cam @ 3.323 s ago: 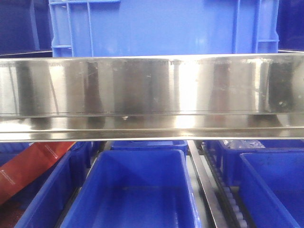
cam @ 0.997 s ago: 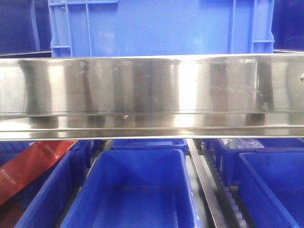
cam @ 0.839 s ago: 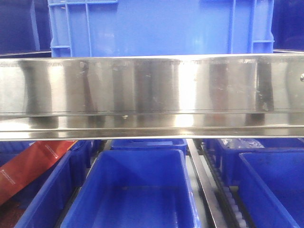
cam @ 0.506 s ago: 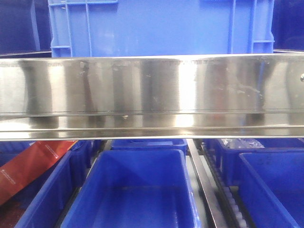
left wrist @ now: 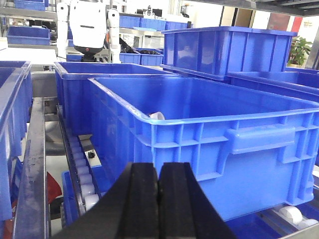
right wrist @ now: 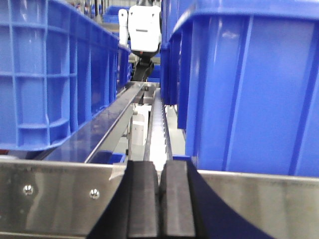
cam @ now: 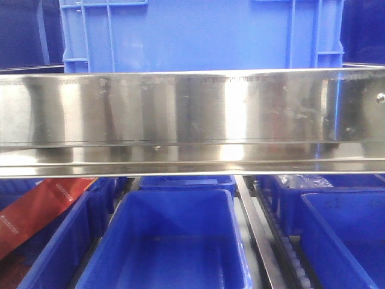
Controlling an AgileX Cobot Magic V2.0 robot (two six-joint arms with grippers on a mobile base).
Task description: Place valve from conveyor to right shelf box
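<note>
Left wrist, left tool (left wrist: 158, 199) closed, valve unseen

left tool (left wrist: 158, 199) has its black fingers pressed together, empty; right tool (right wrist: 160, 199) likewise closed and empty.

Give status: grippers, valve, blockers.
Left gripper shut, empty, facing a blue bin. Right gripper shut, empty, at the steel rail. No valve in view.

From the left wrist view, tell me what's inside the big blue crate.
Inside the big blue crate, only a small white object shows, peeking over the near rim. The crate's near wall hides its floor and anything else there.
</note>
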